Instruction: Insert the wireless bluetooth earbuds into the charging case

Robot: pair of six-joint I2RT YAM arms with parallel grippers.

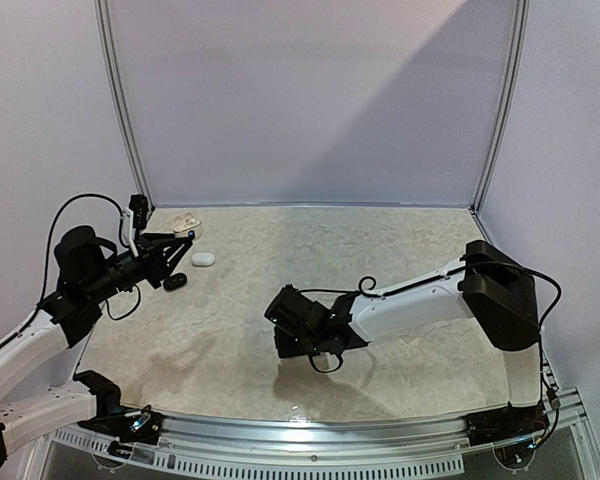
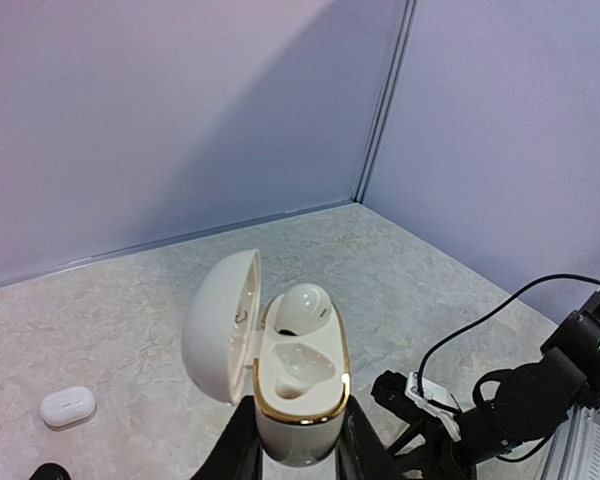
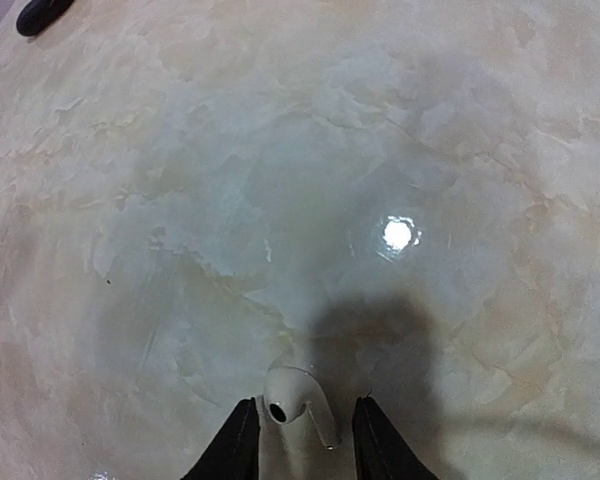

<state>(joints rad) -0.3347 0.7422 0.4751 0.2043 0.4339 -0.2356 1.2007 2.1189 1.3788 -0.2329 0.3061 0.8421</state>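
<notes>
Closest to the lens on the right wrist, a white earbud [image 3: 296, 412] with a short stem sits between the dark fingers [image 3: 235, 445] of the right gripper [image 3: 305, 405], low over the marbled table [image 1: 400, 260]. The jaws stand a little apart. A thin gap shows beside the stem, so I cannot tell whether they are really gripping the bud or only bracketing it.

Over on the left side, the left gripper [image 2: 298, 425] is pinched tight on the charging case [image 2: 300, 385], holding it up off the table with its mouth facing upward. It is a white case with a gold rim, and its lid [image 2: 220, 325] is swung open to the left. A second earbud [image 2: 305, 305] already sits in the far pocket, while the near pocket is bare.

A small closed white case [image 2: 68, 406] lies on the table below and to the left, with a dark oblong thing [image 1: 175, 282] near it. Both are well apart from the right gripper.
</notes>
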